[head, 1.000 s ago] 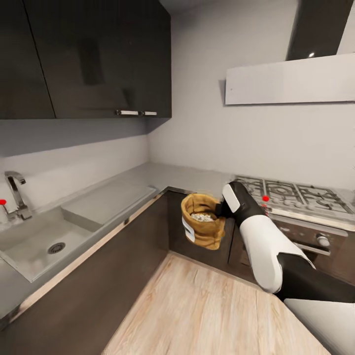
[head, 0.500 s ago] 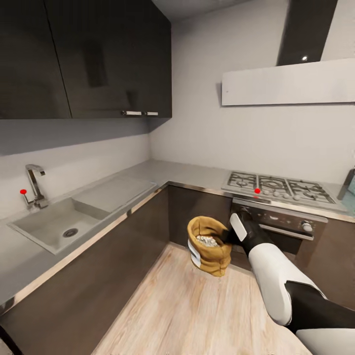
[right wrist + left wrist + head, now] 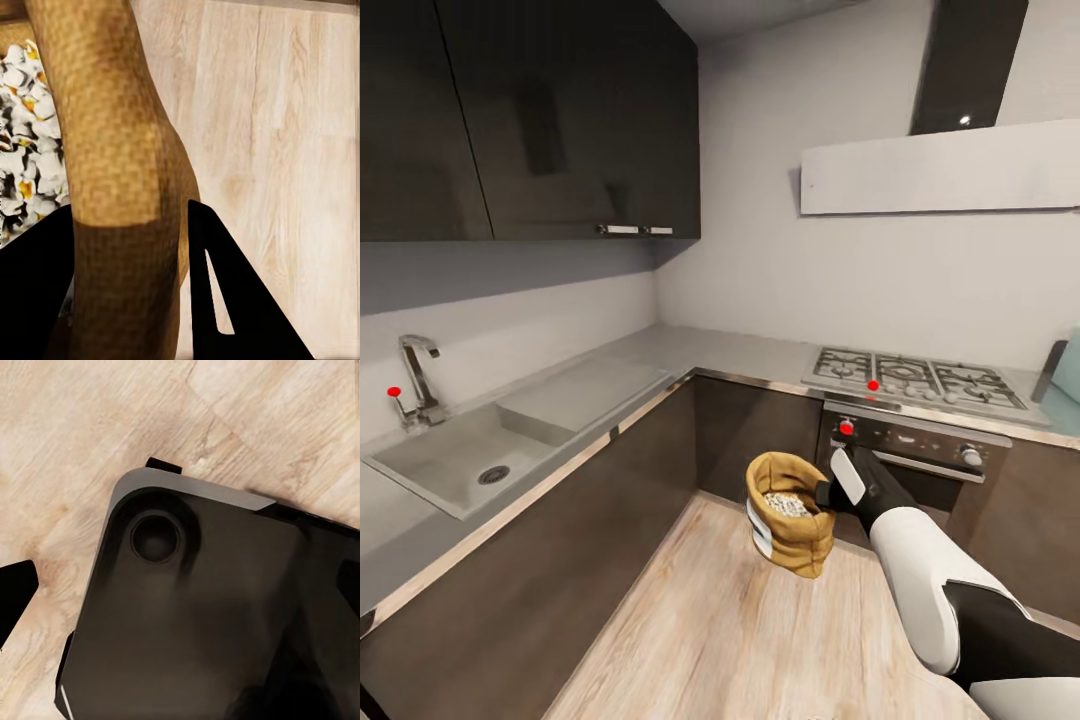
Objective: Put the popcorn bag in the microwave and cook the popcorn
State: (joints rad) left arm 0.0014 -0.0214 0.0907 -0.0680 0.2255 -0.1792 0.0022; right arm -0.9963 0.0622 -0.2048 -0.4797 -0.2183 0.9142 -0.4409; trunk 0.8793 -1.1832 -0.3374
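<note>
The popcorn bag (image 3: 792, 520), a golden-brown crumpled sack with a rolled rim, hangs upright over the wooden floor in front of the corner cabinet. White and yellowish pieces (image 3: 787, 504) show inside its mouth. My right gripper (image 3: 826, 496) is shut on the bag's wall at the rim. In the right wrist view the bag wall (image 3: 112, 135) runs between the black fingers (image 3: 225, 300) of the gripper (image 3: 127, 300). The grey countertop (image 3: 710, 352) runs along both walls in an L. My left gripper (image 3: 180, 592) hangs over the robot's dark base, its finger (image 3: 13, 596) far from the other.
A steel gas hob (image 3: 915, 378) sits on the counter above the black built-in oven (image 3: 910, 460). A sink (image 3: 455, 460) with a tap (image 3: 415, 385) is at the left. Dark wall cabinets (image 3: 530, 110) and a range hood (image 3: 940, 165) hang above. A pale blue object (image 3: 1068, 365) is cut off at the right edge.
The whole view has shifted and pulled back from the counter corner. The bag, still in my right gripper, now sits lower in the picture, still before the corner cabinet.
</note>
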